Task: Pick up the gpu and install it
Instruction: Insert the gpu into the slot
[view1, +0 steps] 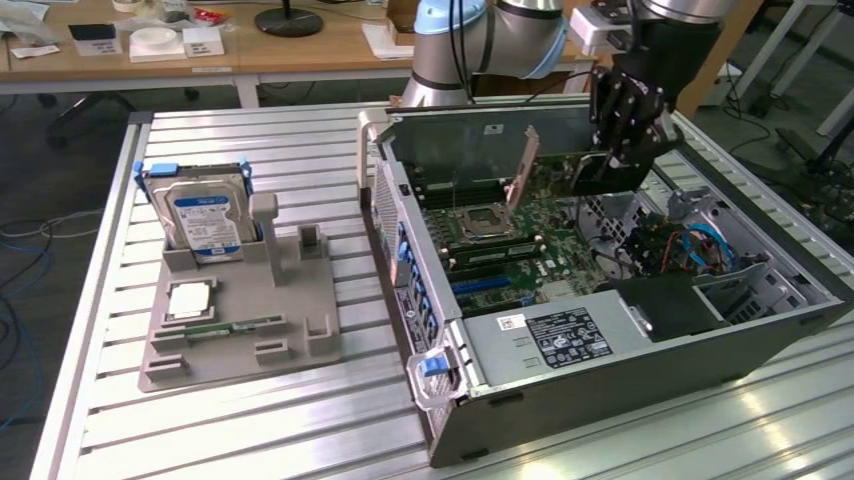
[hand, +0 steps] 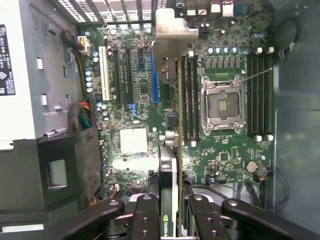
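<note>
My hand (view1: 618, 160) pinches the gpu (hand: 169, 167) edge-on inside the open computer case (view1: 574, 405), in the exterior view's upper right, over the motherboard (hand: 225, 155) slots. Pickup is done; I cannot tell whether the card is seated, so installing looks unfinished

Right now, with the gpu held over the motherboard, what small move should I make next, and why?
Probably nudge the gripper sideways toward the blue slot before lowering. The gpu, clamped edge-on, hangs just beside that slot, which lies uncovered along it. How high it hangs I cannot tell.
</note>
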